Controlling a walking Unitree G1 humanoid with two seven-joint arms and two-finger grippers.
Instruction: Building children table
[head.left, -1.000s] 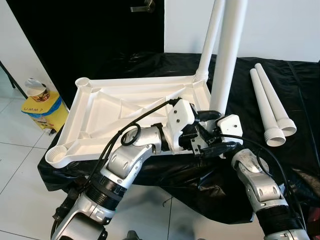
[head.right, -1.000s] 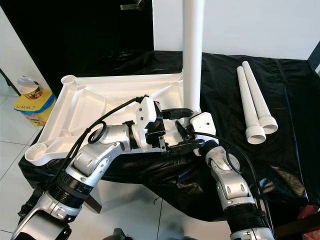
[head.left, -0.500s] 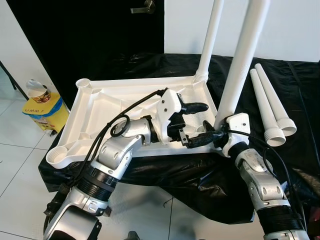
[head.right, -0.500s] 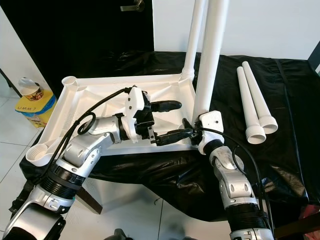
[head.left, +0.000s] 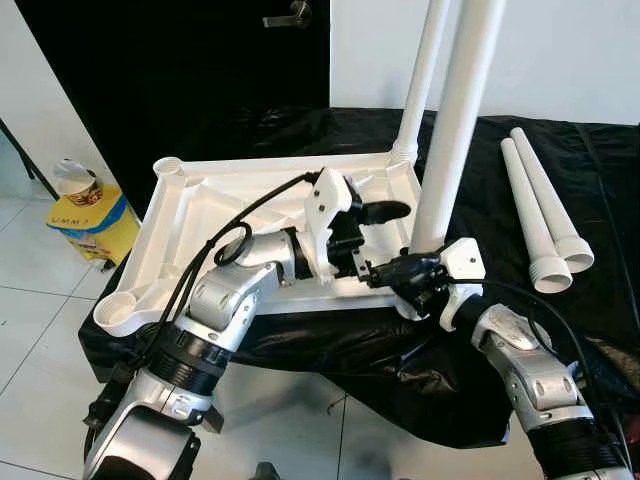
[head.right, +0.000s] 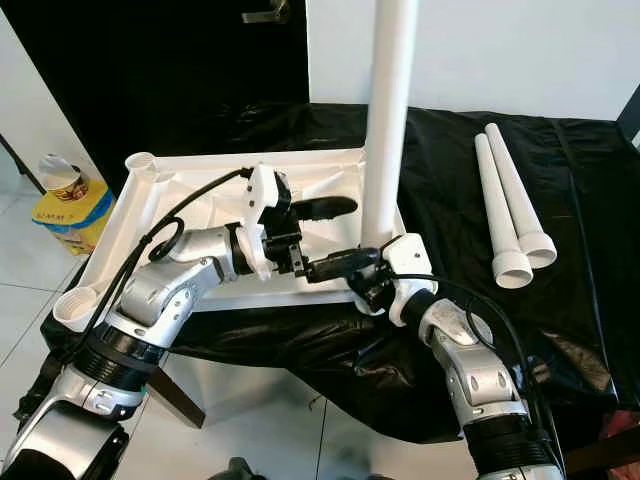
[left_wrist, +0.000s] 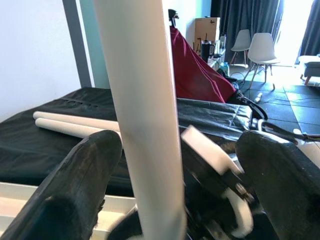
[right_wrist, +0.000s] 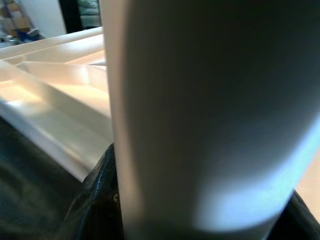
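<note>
On black cloth (head.left: 600, 330), upturned tabletop (head.left: 200, 225) | far leg (head.left: 425, 70) fitted | near leg (head.left: 455, 110) upright at corner, clamped by right gripper (head.left: 415, 275) | left gripper (head.left: 375, 235) jaws apart | two legs (head.left: 540, 215) left

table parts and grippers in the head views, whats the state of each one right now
tabletop: upside down on the black cloth
far corner leg: upright, seated in its socket
near corner leg: upright at the near right corner, held low down
two spare legs: lying side by side on the cloth, unattached
right gripper: shut on the near corner leg
left gripper: open, beside that leg
</note>
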